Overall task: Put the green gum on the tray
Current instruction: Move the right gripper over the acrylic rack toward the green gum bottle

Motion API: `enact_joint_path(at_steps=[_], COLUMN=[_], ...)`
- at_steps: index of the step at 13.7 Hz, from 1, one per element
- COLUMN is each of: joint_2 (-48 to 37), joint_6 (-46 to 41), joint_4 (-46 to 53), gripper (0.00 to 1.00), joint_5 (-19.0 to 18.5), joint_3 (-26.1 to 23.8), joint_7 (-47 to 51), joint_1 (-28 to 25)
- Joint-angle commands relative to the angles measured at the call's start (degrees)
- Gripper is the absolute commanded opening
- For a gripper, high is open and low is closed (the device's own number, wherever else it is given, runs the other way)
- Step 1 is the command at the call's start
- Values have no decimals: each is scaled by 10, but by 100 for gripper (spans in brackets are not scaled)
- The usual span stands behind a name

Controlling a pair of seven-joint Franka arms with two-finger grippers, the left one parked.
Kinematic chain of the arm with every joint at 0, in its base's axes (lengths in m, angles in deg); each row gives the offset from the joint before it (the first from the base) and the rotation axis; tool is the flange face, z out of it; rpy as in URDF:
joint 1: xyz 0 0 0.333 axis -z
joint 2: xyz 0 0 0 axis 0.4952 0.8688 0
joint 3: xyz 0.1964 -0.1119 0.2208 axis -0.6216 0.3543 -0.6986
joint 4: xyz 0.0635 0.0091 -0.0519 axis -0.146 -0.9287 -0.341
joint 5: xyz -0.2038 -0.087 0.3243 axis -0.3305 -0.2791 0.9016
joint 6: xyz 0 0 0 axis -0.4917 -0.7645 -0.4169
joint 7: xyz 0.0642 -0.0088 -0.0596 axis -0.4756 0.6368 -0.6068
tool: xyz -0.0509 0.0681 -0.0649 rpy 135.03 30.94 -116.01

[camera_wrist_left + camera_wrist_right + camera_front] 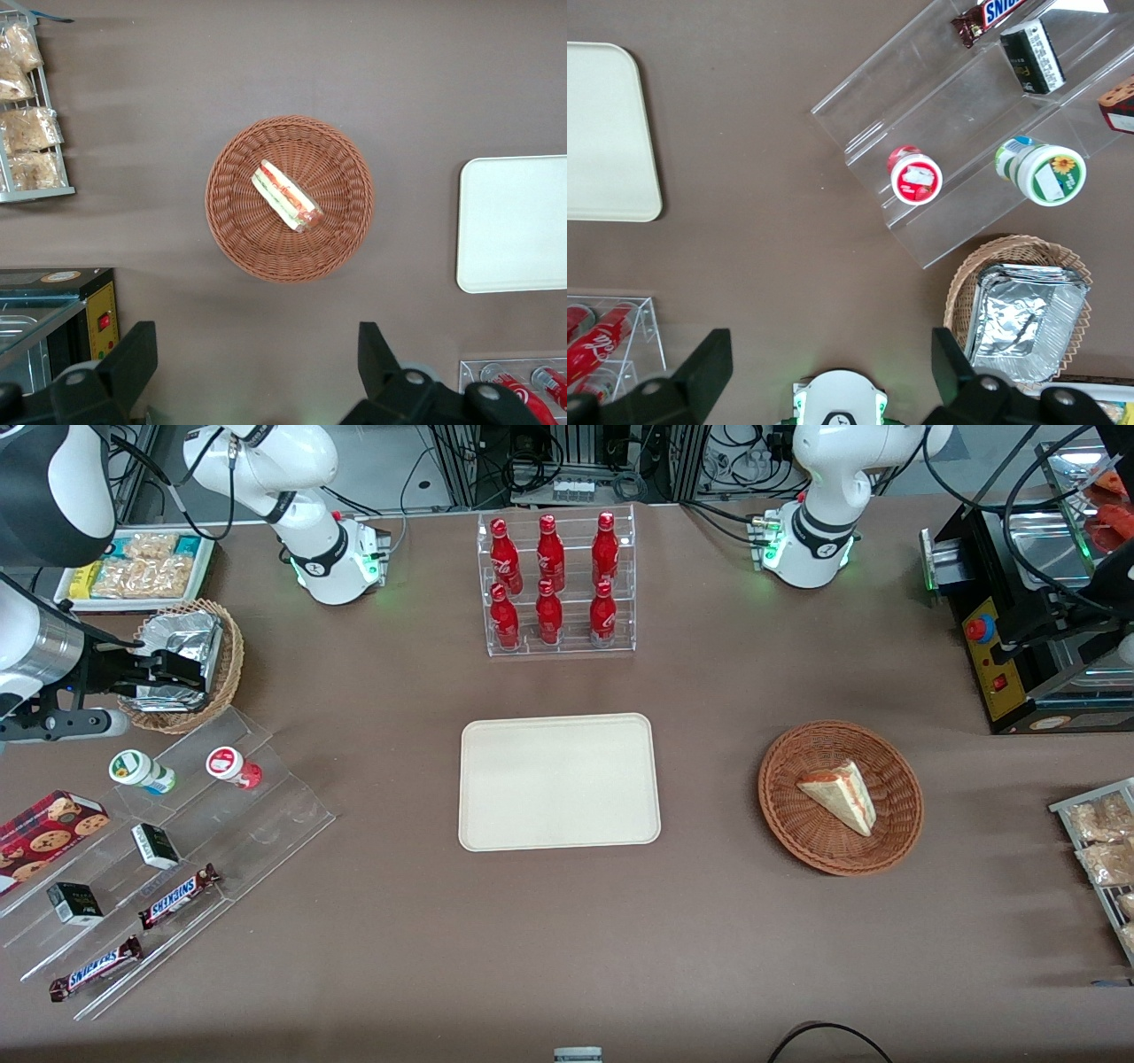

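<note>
Snickers bars (96,968), two of them, lie lowest in the front frame, on the nearest steps of a clear acrylic stepped stand (266,828) at the working arm's end of the table. One step up I count two small dark boxes (74,903), and one red cookie box (44,834) sits at the frame's edge beside them.

On the step farthest from the front camera are two small bottles, side by side but apart. One is the green gum (142,771), a white cylinder with a green-and-white lid, and the other is a red bottle with a red-and-white lid (234,767).

Just above them in the frame, the arm comes in from the frame's edge with its black two-finger gripper (173,666) over a round wicker basket of foil packets (226,660). That puts the gripper farther from the front camera than the green gum and not touching it. In the wrist view the gripper (831,341) has its fingers (709,363) spread wide with nothing between them, and the green gum (1045,173) shows uncovered on the stand.

At frame centre lies one cream rectangular tray (560,781) with rounded corners. Brown table cloth (399,921) shows on all four sides of its rim, including a broad strip between it and the stand.

Upper centre, I count six red bottles (549,558) in a clear rack. Toward the parked arm's end, a second wicker basket (899,815) holds one sandwich wedge (837,793).
</note>
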Motion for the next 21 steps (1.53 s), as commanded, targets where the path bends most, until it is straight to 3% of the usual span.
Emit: enact_joint_path(at_steps=[1, 5, 11, 17, 21], joint_2=[-1, -8, -93, -81, -54], joint_6=[-6, 16, 196, 318, 368], joint_4=[11, -26, -204, -253, -255], gripper=[100, 100, 100, 100, 100], joint_5=[-12, -4, -10, -28, -29], joint_3=[-2, 4, 60, 102, 102], joint_7=[-2, -91, -309, -519, -594], joint_1=[1, 8, 21, 35, 62])
